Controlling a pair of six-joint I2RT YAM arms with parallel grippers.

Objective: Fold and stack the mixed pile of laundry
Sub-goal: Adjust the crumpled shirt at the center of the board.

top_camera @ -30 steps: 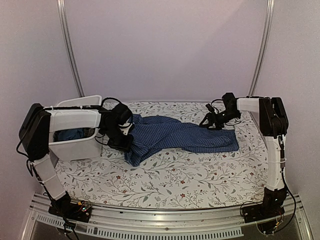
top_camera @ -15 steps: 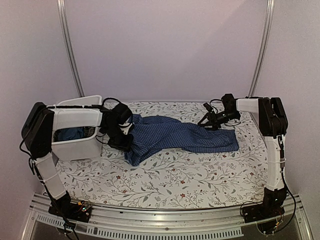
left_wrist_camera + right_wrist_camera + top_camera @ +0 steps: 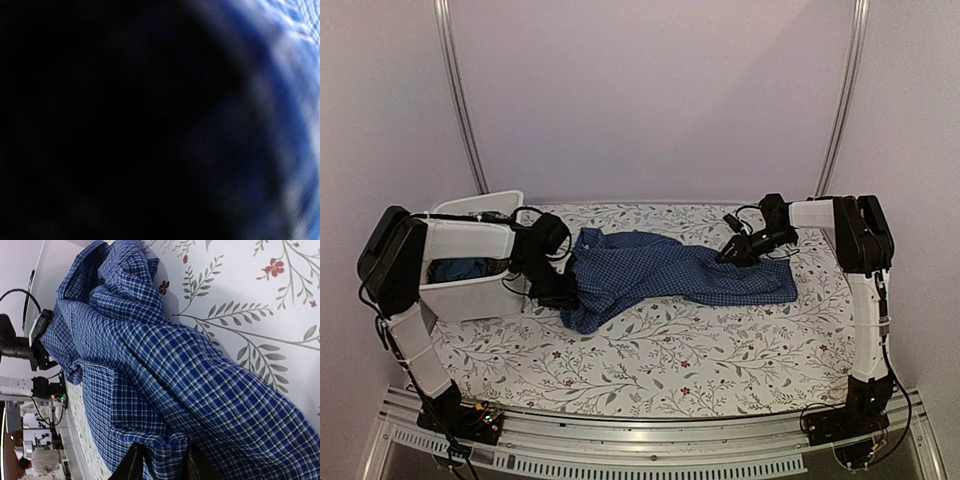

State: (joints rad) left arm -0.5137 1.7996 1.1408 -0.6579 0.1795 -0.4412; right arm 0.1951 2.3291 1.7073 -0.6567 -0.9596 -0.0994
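The blue-and-white checked shirt (image 3: pixel 670 270) lies stretched across the floral tablecloth (image 3: pixel 670 365), crumpled at its left end. My left gripper (image 3: pixel 558 290) sits at that left end, against the cloth. Its wrist view is almost black, with only blurred checked shirt (image 3: pixel 300 30) at the right edge, so its jaws do not show. My right gripper (image 3: pixel 732 252) is at the shirt's back edge. In the right wrist view a raised fold of the shirt (image 3: pixel 175 390) stands between the two dark fingers (image 3: pixel 131 465) of the right gripper (image 3: pixel 165 467).
A white plastic tub (image 3: pixel 460 298) stands at the left, just beside my left arm. Inside it lies a dark blue garment (image 3: pixel 460 268). Bare tablecloth runs along the front of the shirt. The wall rises behind the table.
The left gripper has shifted left and down, and the shirt's left end has slumped lower onto the cloth. The right gripper has settled onto the shirt's edge and its fingers have drawn together.
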